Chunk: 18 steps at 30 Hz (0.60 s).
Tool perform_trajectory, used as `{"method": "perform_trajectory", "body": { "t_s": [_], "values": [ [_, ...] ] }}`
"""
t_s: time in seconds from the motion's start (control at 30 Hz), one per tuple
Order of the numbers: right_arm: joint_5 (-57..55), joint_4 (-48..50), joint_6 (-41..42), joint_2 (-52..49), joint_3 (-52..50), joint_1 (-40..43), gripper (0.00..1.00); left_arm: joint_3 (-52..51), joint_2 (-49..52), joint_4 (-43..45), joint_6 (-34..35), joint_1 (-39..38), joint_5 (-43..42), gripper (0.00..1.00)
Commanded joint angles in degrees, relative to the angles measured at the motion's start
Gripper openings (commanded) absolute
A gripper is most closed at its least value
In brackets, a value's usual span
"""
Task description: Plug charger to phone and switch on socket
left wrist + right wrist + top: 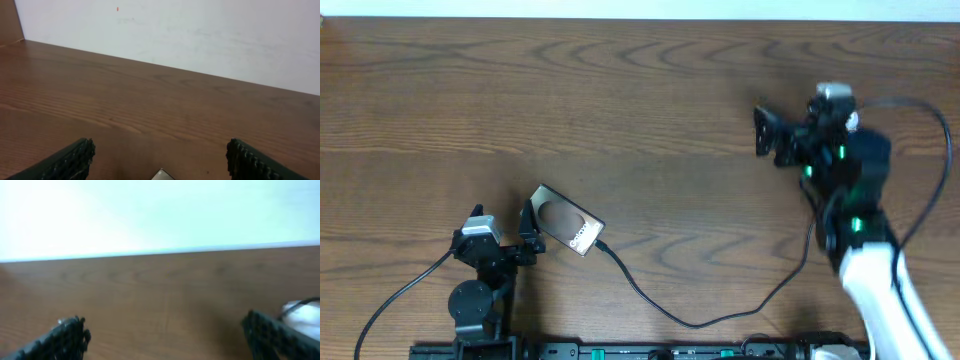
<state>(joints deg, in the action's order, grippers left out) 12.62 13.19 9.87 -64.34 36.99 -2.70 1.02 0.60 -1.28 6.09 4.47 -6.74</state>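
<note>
**Charger at the phone, socket not located: what could go wrong**

The phone [568, 222] lies skewed on the surface [640, 100], near and left of centre. One corner of it is just seen between the fingers of the left tool [160, 155], which is spread wide and pinches nothing. The charger [695, 322] is run from the phone's right end in a loose curve toward the near edge, then up to the right arm's side. Its tip touches the phone, but whether it is fully seated cannot be told. The right tool [165, 335] is likewise spread and empty, held far right, well apart from the phone. The socket cannot be picked out with certainty; a blurred white shape [302, 314] at the right edge of the right wrist view may be it.

Three risks are judged likely. If the phone is nudged by the left tool, the plug could be levered loose. The slack charger lies close to the right arm and could be snagged by a sweep, dragging the phone. With the socket so poorly seen, its switch could be missed, or the strip shoved aside instead of pressed.
</note>
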Motion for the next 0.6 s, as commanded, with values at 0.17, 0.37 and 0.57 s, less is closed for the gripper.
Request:
{"method": "perform_trajectory", "body": {
  "t_s": [0.17, 0.37, 0.57],
  "values": [
    [-12.76, 8.50, -1.20, 23.58, -19.12, -0.87, 0.99, -0.79, -0.37, -2.29, -0.50, 0.28, -0.98, 0.86],
    [-12.70, 8.13, -5.90, 38.75, -28.33, -0.87, 0.99, -0.79, -0.37, -2.32, -0.50, 0.28, -0.98, 0.86],
    [-12.68, 3.08, -6.05, 54.58, -36.68, -0.72, 0.99, -0.79, -0.37, -2.32, -0.50, 0.28, -0.98, 0.86]
  ]
}}
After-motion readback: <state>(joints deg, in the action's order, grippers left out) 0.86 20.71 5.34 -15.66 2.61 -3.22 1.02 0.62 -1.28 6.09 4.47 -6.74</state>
